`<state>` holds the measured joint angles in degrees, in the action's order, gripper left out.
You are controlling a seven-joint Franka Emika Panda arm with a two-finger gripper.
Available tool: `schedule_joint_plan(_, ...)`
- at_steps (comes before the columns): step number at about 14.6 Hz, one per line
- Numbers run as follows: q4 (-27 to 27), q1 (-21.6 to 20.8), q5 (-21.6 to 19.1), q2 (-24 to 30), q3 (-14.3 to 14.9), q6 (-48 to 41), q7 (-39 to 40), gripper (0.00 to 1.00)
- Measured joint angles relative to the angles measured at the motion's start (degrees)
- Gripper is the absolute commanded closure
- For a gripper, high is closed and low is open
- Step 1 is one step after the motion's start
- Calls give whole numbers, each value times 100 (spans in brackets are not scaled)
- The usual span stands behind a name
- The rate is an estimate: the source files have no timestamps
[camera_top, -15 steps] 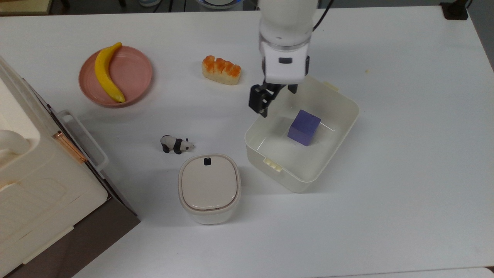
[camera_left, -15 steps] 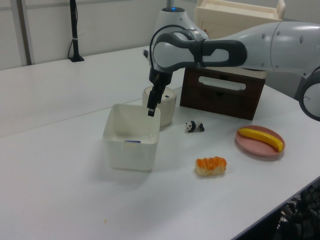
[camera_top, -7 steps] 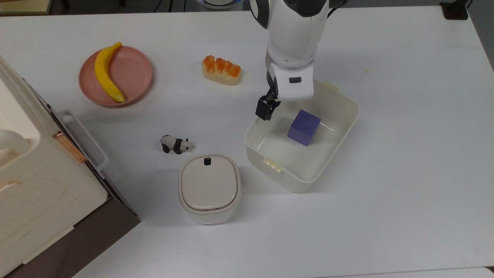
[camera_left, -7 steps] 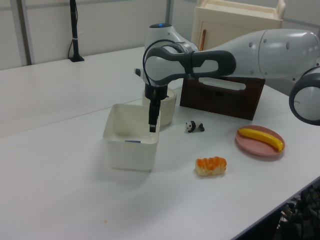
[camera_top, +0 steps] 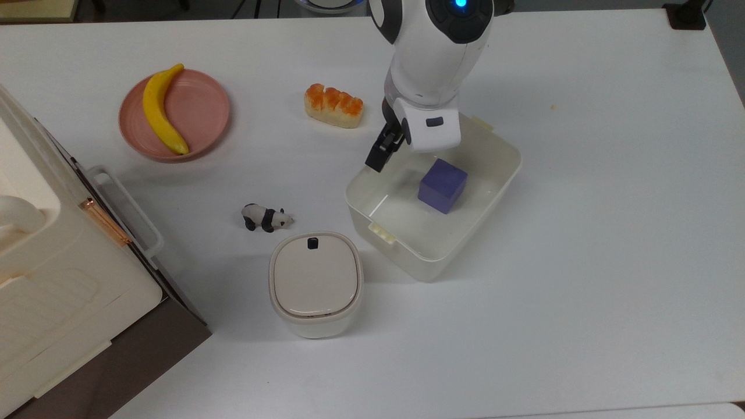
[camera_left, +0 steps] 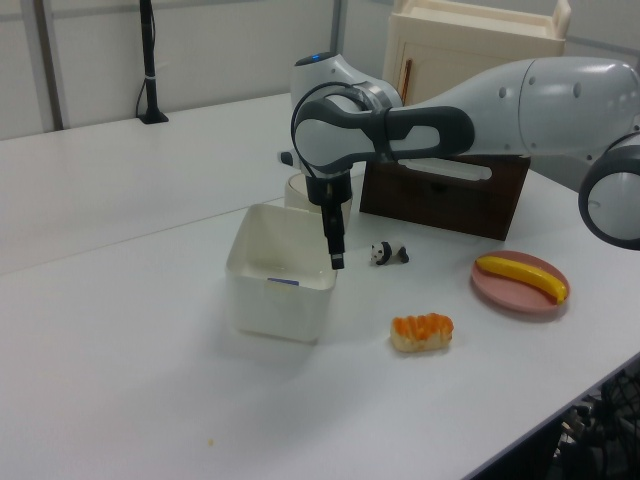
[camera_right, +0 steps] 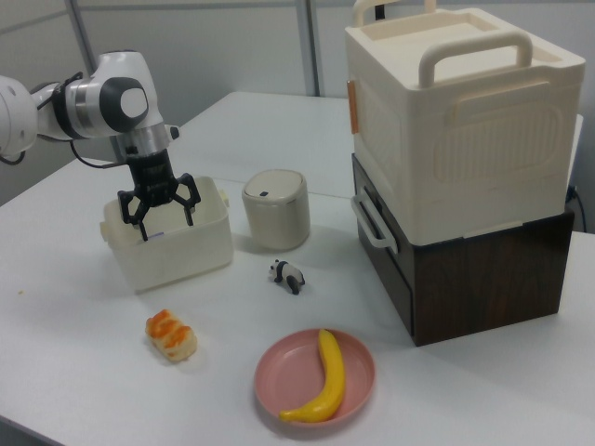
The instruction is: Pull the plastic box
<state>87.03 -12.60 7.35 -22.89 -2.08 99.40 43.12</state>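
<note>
The plastic box (camera_top: 433,262) is an off-white, lidless tub on the white table, right of centre in the top view, and it holds a purple cube (camera_top: 442,186). My gripper (camera_top: 398,154) is open and straddles the box's wall nearest the top view's upper left. One black finger (camera_top: 377,156) hangs outside that wall, and the other is hidden under the white hand over the inside. In the right view the gripper (camera_right: 158,218) shows its fingers spread across the box (camera_right: 181,255). In the left view a finger (camera_left: 336,252) hangs at the right wall of the box (camera_left: 280,310).
A lidded cream canister (camera_top: 316,284) stands close to the box on the top view's left, with a toy panda (camera_top: 266,217) beside it. A bread piece (camera_top: 333,105) and a pink plate (camera_top: 204,110) with a banana (camera_top: 160,110) lie farther back. A large cream case (camera_top: 52,279) stands at the left edge.
The plastic box, with the cube inside, has slid toward the top view's left and slightly up. My gripper came down over its wall and moved left with it.
</note>
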Motion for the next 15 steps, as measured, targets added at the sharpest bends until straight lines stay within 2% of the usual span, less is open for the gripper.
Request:
schedule_joint_plan(5, -5, 42, 256, 166, 249, -290, 865, 0)
schedule_joint_plan(9, -21, 56, 233, 336, 387, -292, 882, 0)
schedule_joint_plan(11, -42, 141, -48, 486, 426, -293, 192, 0)
schedule_joint_plan(13, -86, 394, -387, 783, 434, -297, -1108, 0)
schedule_joint_plan(15, -102, 622, -462, 1049, 437, -308, -2164, 0)
